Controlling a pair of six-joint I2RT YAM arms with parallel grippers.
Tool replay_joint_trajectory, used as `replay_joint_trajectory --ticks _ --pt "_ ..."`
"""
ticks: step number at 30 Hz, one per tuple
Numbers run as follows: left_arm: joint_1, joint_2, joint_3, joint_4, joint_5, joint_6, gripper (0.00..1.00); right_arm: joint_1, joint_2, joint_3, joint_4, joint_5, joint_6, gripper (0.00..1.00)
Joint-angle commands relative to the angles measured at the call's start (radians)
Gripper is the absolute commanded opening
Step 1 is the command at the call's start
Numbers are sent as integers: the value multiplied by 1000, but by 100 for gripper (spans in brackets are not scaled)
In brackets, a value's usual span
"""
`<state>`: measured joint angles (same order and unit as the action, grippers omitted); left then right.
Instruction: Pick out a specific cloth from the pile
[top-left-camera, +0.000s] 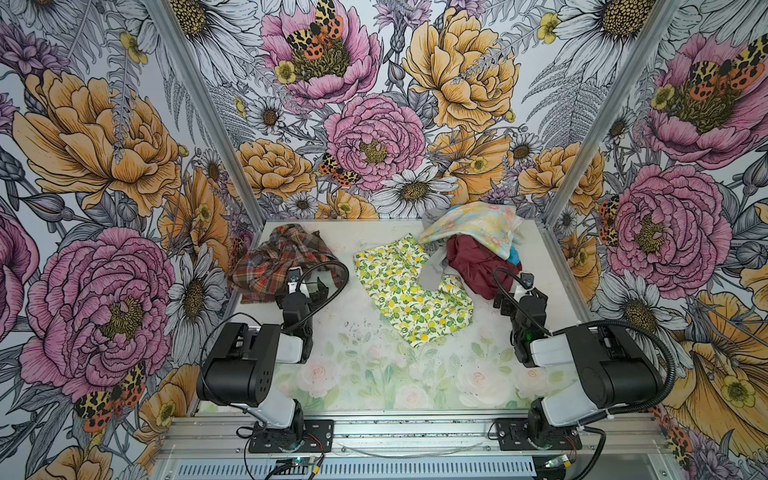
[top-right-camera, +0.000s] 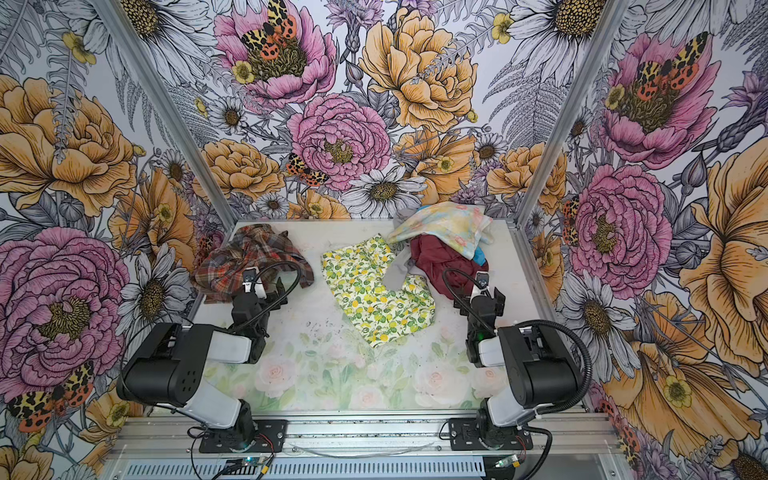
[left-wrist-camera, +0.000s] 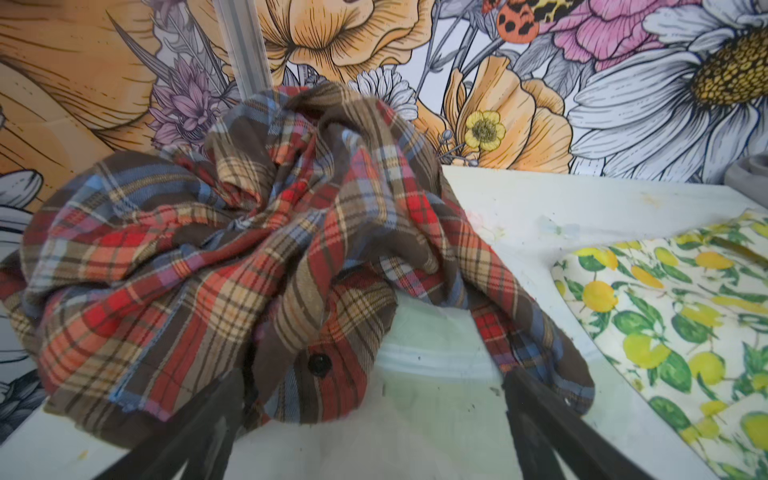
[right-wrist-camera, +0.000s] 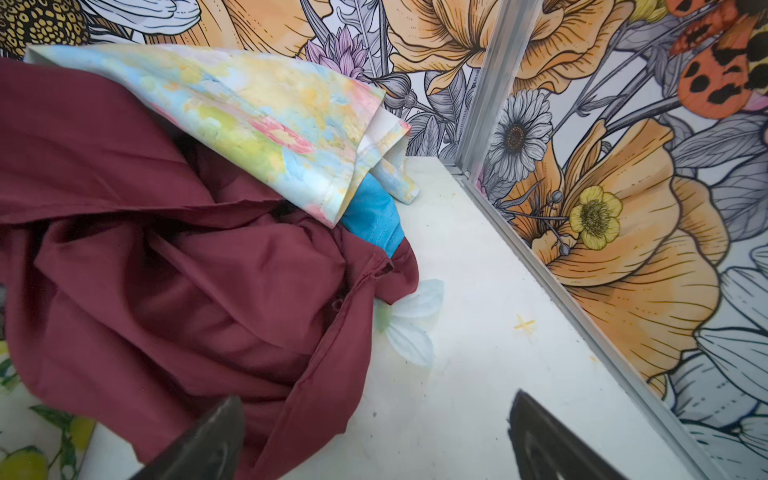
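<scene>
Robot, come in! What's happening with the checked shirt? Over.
Left gripper open at edge of plaid shirt. Right gripper open, by pile. Shirt lies apart from pile, nothing blocking.

The plaid shirt (left-wrist-camera: 232, 257), red, orange and brown checks with thin blue lines, lies crumpled just ahead of the left gripper (left-wrist-camera: 374, 390), its hem perhaps touching one finger. The pile (right-wrist-camera: 166, 270), maroon, pastel and blue, heaps before the right gripper (right-wrist-camera: 376, 403).

1. Walls (top-left-camera: 374, 124): three sides filling the upper frame, papered with big pink and orange flowers, white daisies and moths.
2. Posts (top-left-camera: 206, 112): bare metal, slanting in from the upper corners.
3. Surface (top-left-camera: 374, 374): white and stained, with a faint rose print at lower middle.
4. Rail (top-left-camera: 415, 430): ribbed metal along the bottom edge.
</scene>
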<state>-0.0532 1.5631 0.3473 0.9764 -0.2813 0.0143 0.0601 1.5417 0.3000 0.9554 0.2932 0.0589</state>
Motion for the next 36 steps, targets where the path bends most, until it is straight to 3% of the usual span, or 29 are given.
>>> replay_joint_trajectory --ticks 1,3,36 --pt "29 -13 19 -21 -3 -28 99 -32 -1 79 -48 -54 18 100" --pt "29 -12 19 -13 -1 -29 99 -59 -3 90 -80 -108 33 99" --pt "20 -11 15 -7 -10 -19 99 -65 -5 84 -68 -119 32 100"
